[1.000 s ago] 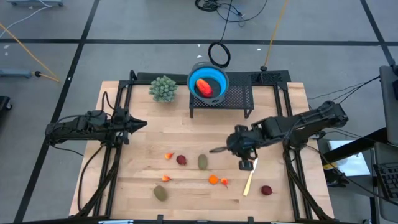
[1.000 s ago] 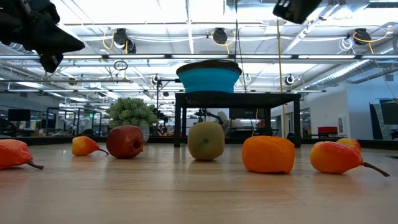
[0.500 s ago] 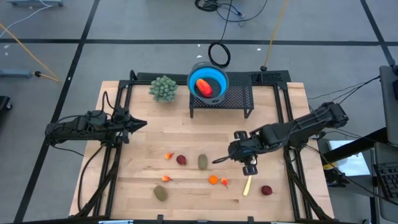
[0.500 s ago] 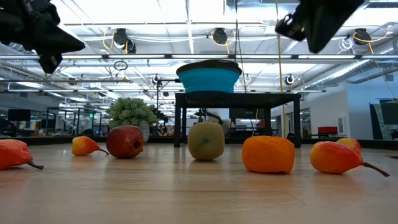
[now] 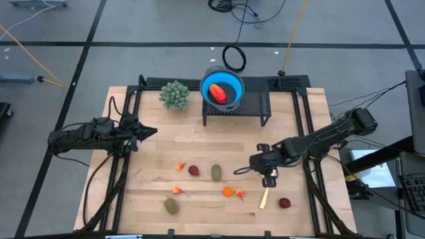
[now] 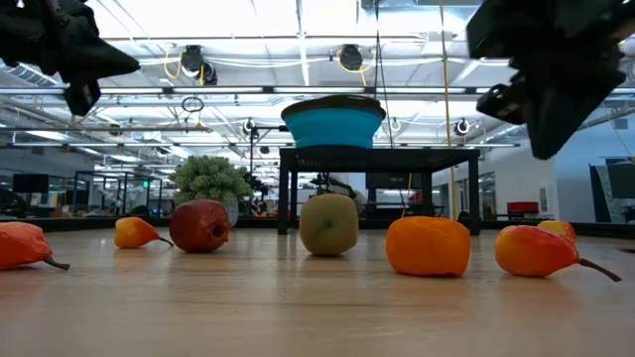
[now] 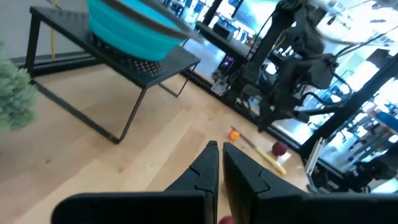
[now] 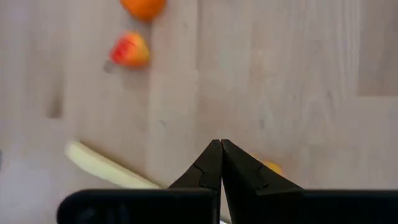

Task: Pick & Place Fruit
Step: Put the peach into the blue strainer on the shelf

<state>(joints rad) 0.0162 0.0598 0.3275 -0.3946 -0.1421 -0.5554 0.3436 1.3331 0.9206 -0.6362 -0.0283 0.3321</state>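
so one red-orange fruit (image 5: 218, 92) sits in the bowl (image 5: 234, 81); your right claw (image 5: 237, 172), pressed together empty, hovers beside the remaining pieces.

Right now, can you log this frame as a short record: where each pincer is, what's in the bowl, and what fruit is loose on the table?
left pincer: shut, empty, at the table's left side, above the wood
right pincer: shut, empty, over the table's right half, tips pointing mostly down, to the right of the olive-green fruit
blue bowl: on the black stand, holds one red-orange fruit
loose fruit: dark red round piece, second dark red piece, second olive piece, orange piece
other: pale yellow stick, plant ball
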